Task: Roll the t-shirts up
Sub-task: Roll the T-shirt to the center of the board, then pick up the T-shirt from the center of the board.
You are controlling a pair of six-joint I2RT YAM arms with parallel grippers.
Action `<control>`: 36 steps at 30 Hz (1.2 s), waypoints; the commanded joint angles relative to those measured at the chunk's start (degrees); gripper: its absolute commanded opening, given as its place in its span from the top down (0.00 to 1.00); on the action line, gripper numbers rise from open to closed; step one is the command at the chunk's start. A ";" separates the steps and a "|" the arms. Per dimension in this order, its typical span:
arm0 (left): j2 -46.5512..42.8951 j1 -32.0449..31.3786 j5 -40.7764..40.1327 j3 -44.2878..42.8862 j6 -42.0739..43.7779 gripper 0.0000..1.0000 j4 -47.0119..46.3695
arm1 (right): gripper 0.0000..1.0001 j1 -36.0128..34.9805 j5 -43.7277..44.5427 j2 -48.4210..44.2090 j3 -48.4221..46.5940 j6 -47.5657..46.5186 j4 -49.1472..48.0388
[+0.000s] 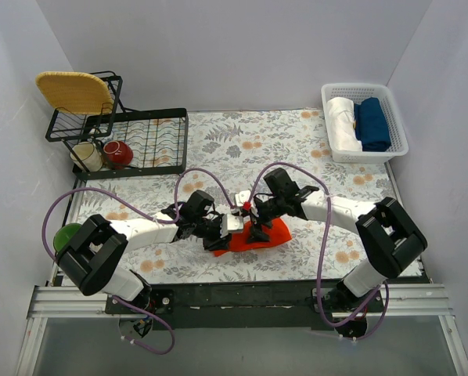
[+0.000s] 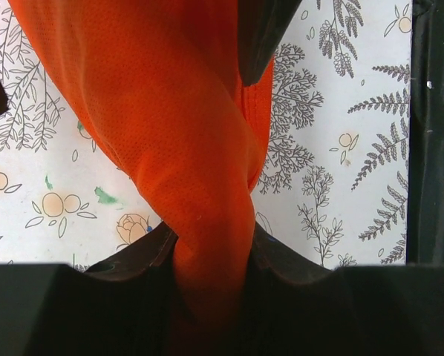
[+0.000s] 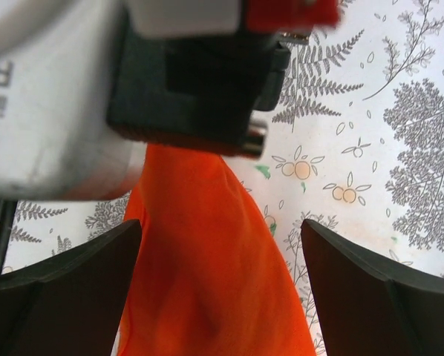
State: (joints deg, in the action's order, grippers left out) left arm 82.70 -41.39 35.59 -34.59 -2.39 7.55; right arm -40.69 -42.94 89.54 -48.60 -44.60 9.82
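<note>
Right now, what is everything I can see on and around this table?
t-shirt: one, orange-red, bunched, near middle of the table
basket: one, white, far right corner
white bundle: one, in the basket
dark blue bundle: one, in the basket, beside the white one
rack: one, black wire, far left
woven plate: one, yellow, atop the rack
mug: one, cream, in the rack
bowl: one, red, beside the mug
green thing: one, left edge, partly hidden
tablecloth: one, floral
left gripper: shut on the t-shirt
right gripper: open, straddling the t-shirt
</note>
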 commanded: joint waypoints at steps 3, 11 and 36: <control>-2.10 0.34 -1.05 -2.50 -0.94 1.00 -1.31 | 0.05 -2.29 2.42 4.15 0.26 -2.60 1.25; -2.80 0.96 -2.11 -1.89 -1.65 1.00 -2.45 | 0.16 -3.52 -0.39 5.13 -2.56 -6.73 13.11; -11.24 0.78 0.53 4.88 4.42 1.00 -6.32 | 0.01 -5.19 7.95 -0.59 5.97 8.03 -4.55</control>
State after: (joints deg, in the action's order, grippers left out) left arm 75.88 -40.62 33.34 -29.36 1.15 5.52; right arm -45.10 -40.71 88.07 -44.40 -42.98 9.15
